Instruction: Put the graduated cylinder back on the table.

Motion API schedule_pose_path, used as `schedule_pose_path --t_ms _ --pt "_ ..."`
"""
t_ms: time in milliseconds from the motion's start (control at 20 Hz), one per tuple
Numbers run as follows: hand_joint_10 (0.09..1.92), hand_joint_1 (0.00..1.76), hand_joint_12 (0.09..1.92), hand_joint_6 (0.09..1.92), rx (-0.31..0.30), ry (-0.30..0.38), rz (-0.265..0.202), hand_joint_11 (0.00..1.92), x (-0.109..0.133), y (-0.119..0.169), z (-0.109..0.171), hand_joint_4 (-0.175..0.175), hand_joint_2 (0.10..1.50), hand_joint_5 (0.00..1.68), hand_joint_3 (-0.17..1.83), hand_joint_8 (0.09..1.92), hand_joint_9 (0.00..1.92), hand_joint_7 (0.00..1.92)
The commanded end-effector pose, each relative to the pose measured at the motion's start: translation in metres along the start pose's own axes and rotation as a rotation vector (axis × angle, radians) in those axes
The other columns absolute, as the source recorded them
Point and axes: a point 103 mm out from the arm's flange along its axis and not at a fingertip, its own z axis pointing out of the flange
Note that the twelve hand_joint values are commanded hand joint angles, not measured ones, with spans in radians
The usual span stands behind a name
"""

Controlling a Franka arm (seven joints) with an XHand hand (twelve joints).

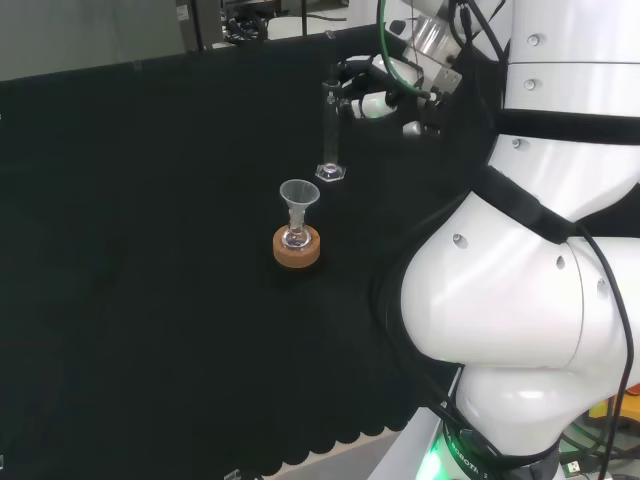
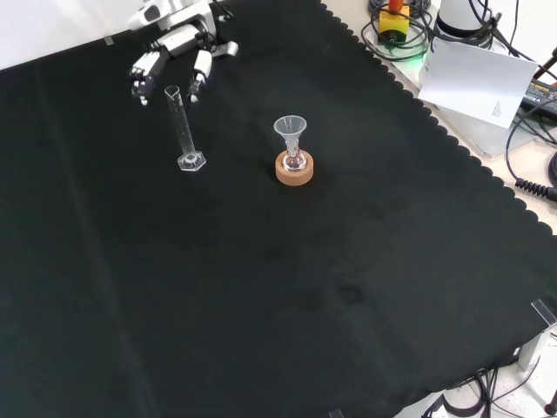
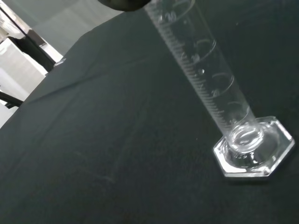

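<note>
A clear graduated cylinder [image 1: 330, 125] stands upright on its hexagonal foot on the black cloth; the front view shows the cylinder [image 2: 183, 131] left of the funnel. The hand [image 2: 178, 43] hovers just behind its top with fingers spread and only slightly bent, one on either side of the rim, and no finger is plainly wrapped round the glass. In the head view the hand [image 1: 385, 100] sits right of the cylinder's upper end. The wrist view shows the cylinder [image 3: 205, 79] close up, with its foot flat on the cloth and nothing visible inside the tube.
A small flask with a clear funnel [image 1: 298, 205] in its neck rests on a cork ring [image 1: 297, 250] near the cylinder, also seen as the funnel [image 2: 290, 131] on the cork ring [image 2: 294, 170]. A white sheet [image 2: 474, 83] and cables lie beyond the cloth's scalloped edge.
</note>
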Motion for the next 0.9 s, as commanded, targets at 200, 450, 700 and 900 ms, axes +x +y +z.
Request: schedule_pose_path --t_ms 200,450,700,900 --pt "0.09 0.84 1.38 0.21 -0.047 -0.113 0.076 0.21 0.024 -0.053 -0.053 -0.084 0.96 0.36 -0.17 0.69 0.69 0.2" --pt "0.09 0.83 1.39 0.17 -0.088 -0.169 0.091 0.17 0.05 -0.082 -0.077 -0.083 0.96 0.36 -0.17 0.69 0.65 0.18" --pt "0.09 0.83 1.39 0.16 -0.098 -0.226 0.124 0.16 0.081 -0.105 -0.091 -0.082 0.96 0.36 -0.17 0.69 0.64 0.18" --pt "0.09 0.82 1.39 0.15 -0.102 -0.263 0.136 0.16 0.104 -0.122 -0.098 -0.082 0.96 0.37 -0.17 0.69 0.64 0.17"
